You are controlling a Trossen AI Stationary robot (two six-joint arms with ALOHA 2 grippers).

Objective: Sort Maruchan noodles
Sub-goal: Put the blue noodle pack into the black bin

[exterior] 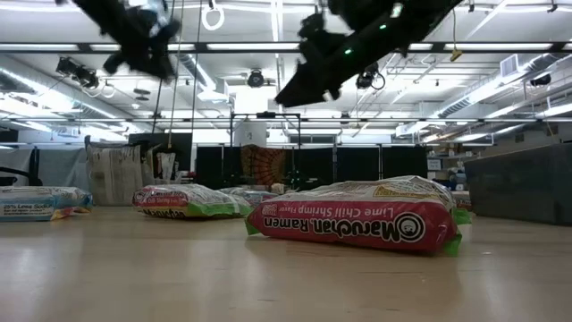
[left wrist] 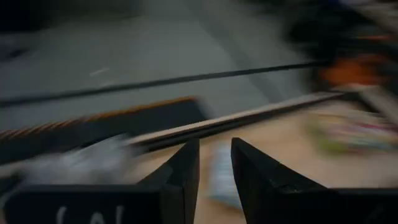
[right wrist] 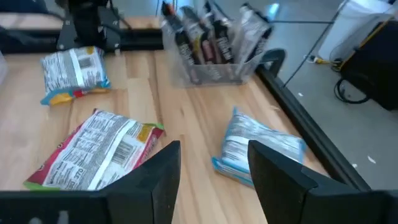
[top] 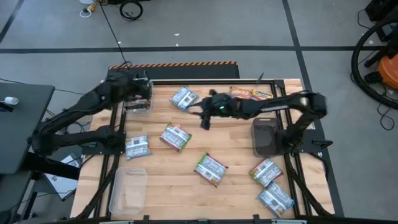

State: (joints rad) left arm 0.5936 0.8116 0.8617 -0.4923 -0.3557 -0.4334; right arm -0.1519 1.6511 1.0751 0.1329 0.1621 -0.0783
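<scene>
the left gripper [top: 144, 93] hangs over the clear plastic bin [top: 138, 104] of dark packets, fingers slightly parted, empty. flat blue-white and green-white plastic ramen packets [top: 175, 137] lie scattered across the wooden table [top: 186, 186]. the right gripper [top: 204, 118] hovers mid-table, parted, empty.

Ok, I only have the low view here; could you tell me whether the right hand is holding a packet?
Observer: No, the right hand is open, with nothing between its fingers.
Operator: Thank you. What lies just ahead of it?
Observer: A blue-white packet, flat on the table.
Operator: And where is the left hand, please?
Observer: The left hand is over the clear bin at the high view's top-left table corner; dark packets stand in that bin.
</scene>
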